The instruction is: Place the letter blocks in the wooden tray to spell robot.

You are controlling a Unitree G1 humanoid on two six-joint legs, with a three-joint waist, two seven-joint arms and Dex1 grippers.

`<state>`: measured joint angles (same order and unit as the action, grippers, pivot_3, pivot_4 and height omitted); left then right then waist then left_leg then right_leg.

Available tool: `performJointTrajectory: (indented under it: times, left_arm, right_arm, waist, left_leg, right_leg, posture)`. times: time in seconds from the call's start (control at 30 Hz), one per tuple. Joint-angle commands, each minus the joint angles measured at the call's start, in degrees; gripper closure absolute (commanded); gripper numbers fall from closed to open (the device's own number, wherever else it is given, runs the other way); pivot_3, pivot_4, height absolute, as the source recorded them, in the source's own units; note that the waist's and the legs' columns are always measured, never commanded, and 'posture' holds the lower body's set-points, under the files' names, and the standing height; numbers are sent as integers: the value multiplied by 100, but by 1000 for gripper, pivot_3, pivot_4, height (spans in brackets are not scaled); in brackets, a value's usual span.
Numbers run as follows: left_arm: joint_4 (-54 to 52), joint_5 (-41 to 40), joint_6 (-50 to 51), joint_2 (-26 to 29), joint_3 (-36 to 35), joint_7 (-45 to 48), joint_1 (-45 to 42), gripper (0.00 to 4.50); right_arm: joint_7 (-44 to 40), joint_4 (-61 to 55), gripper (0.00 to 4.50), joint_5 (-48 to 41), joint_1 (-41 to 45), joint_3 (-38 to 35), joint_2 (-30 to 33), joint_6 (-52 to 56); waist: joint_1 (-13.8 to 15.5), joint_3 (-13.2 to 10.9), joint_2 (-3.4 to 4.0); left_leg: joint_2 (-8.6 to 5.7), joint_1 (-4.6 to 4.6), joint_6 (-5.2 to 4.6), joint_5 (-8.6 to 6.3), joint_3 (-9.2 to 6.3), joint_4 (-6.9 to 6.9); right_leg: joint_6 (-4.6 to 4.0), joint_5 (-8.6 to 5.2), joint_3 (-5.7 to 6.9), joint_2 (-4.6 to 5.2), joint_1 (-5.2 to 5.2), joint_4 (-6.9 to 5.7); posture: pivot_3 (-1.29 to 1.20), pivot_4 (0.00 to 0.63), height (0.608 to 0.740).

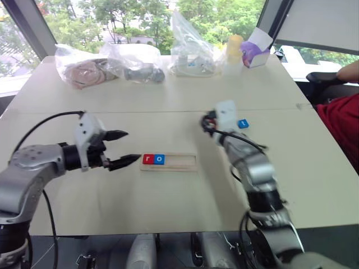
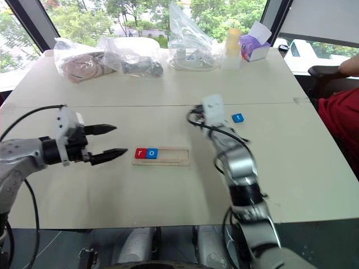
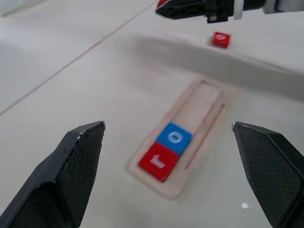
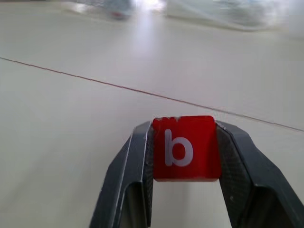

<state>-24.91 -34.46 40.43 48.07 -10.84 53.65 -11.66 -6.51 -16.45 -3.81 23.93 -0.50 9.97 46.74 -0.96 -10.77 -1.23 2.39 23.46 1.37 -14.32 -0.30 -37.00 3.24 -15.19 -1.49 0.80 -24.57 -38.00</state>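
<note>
Head views: the wooden tray [image 1: 168, 162] is lying mid-table with a red r block [image 1: 148, 159] and a blue o block [image 1: 159, 159] filling its two leftmost slots, a blue t block [image 1: 242, 123] is lying well apart to its right, and the left gripper [image 1: 124, 148] is hovering just left of the tray, jaws wide apart. Left wrist view: another red block [image 3: 221, 39] is sitting beyond the tray's empty end. Right wrist view: the right gripper [image 4: 184, 152] is clamping a red b block [image 4: 183, 147] upright and clear of the table, so I judge it should be lowered level into the third slot, snug against the o.
</note>
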Motion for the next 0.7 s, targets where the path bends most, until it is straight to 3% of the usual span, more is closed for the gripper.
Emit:
performJointTrajectory:
  times: [0.03, 0.13, 0.23, 0.4, 0.57, 0.7]
  left_arm:
    - [-171, -91, -15, -77, 252, 13, -105, 0]
    - [73, 33, -101, -159, 483, 56, -307, 0]
    - [264, 104, -184, -156, 612, 146, -452, 0]
    - [537, 260, -375, -148, 815, 307, -649, 0]
    - [683, 335, -449, -223, 897, 286, -784, 0]
    - [666, 323, -458, -229, 875, 255, -750, 0]
  right_arm:
    - [220, -1959, 3276, -174, -691, -440, -108, 1196]
    - [566, -3015, 3276, 37, -1407, -611, -235, 1985]
    - [770, -3370, 3276, 138, -1774, -652, -358, 2354]
    - [959, -3348, 3276, 160, -2071, -364, -711, 2543]
    - [1042, -2753, 3276, 97, -1979, -723, -1208, 2642]
    - [936, -2611, 1333, 74, -1952, -715, -1118, 2440]
  waist:
    - [-23, 1, 1]
    - [-45, 0, 4]
    - [-81, 0, 4]
    - [-161, 1, 3]
    - [-150, 2, 2]
    - [-152, 2, 1]
  left_leg:
    - [1, -4, 0, 0, 0, 1]
    - [6, -15, 0, 0, 0, 0]
    - [13, -22, 6, 5, -4, -2]
    - [12, -22, 14, 10, 3, -4]
    - [9, -16, 14, 10, 3, -3]
    - [5, -13, 14, 10, 4, -3]
  right_leg:
    - [-1, -1, -1, -6, 0, -1]
    - [-9, 1, -3, -24, 0, -9]
    - [-39, -1, 0, -31, 2, -9]
    - [-39, -6, -1, -27, 4, -7]
    - [-40, 4, 0, -28, 1, -6]
    - [-35, 2, 0, -24, 2, 0]
  posture:
    - [0, 150, 740]
    - [0, 150, 740]
    - [0, 150, 740]
    - [0, 150, 740]
    - [0, 150, 740]
    - [0, 150, 740]
